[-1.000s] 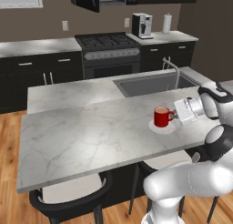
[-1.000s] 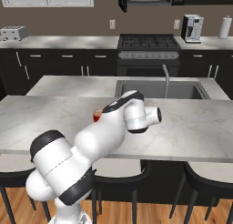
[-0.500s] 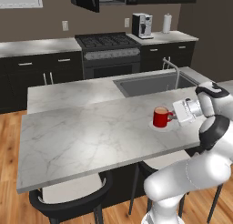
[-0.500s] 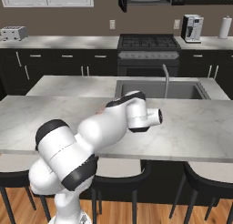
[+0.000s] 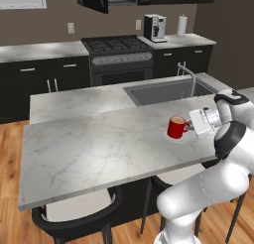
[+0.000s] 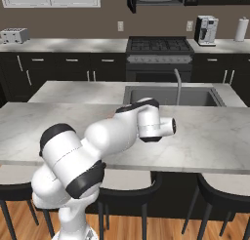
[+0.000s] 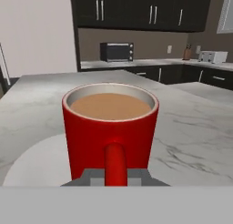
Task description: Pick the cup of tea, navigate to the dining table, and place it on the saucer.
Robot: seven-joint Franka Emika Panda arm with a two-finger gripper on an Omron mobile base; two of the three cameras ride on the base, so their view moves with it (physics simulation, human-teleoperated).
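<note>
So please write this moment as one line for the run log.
phase: placing | gripper: shut on handle of glossy red mug of tea | mug: upright over round white saucer | surface: white marble dining table

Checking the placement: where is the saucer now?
In the left base view, the saucer lies on the dining table near its right end, under the cup of tea, before the sink.
</note>
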